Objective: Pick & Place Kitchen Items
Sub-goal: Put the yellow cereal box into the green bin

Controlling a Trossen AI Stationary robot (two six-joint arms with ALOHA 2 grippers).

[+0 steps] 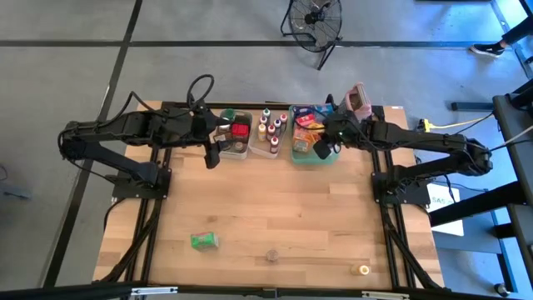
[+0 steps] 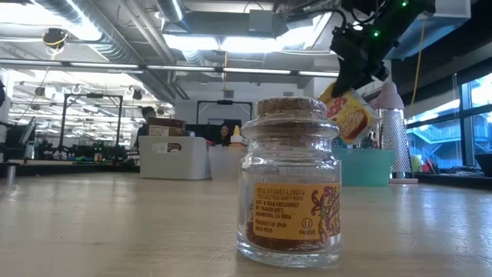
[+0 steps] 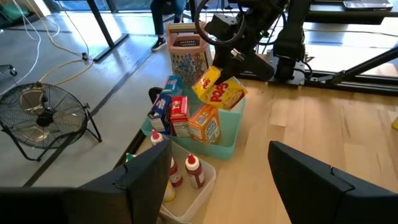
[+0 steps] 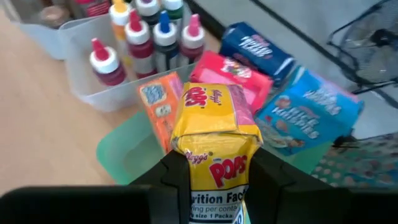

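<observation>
My right gripper (image 1: pixel 321 148) is shut on a yellow cereal box (image 4: pixel 214 124) above the green tray (image 1: pixel 315 157). In the tray stand red, orange and blue boxes (image 4: pixel 249 81). Beside it, one clear tub (image 1: pixel 271 133) holds spice bottles with coloured caps, and another tub (image 1: pixel 233 133) holds jars. My left gripper (image 3: pixel 230 186) hangs open over the table near these tubs, touching nothing. A green packet (image 1: pixel 204 241), a cork-stoppered jar (image 2: pixel 290 185) and a small yellow-capped item (image 1: pixel 361 269) rest on the table near its front edge. My right gripper pinches the yellow box between its two fingers, by its two broad faces (image 4: pixel 196 168) at one end. The fingers come slanting down from the table's right side. The box (image 3: pixel 217 92) hangs tilted below them, over the boxes in the tray.
A metal grater with a pink top (image 1: pixel 358 98) stands at the far edge behind the tray. The middle of the wooden table (image 1: pixel 275 200) is bare. A floor fan (image 1: pixel 315 21) stands beyond the table. People sit far off in the room behind.
</observation>
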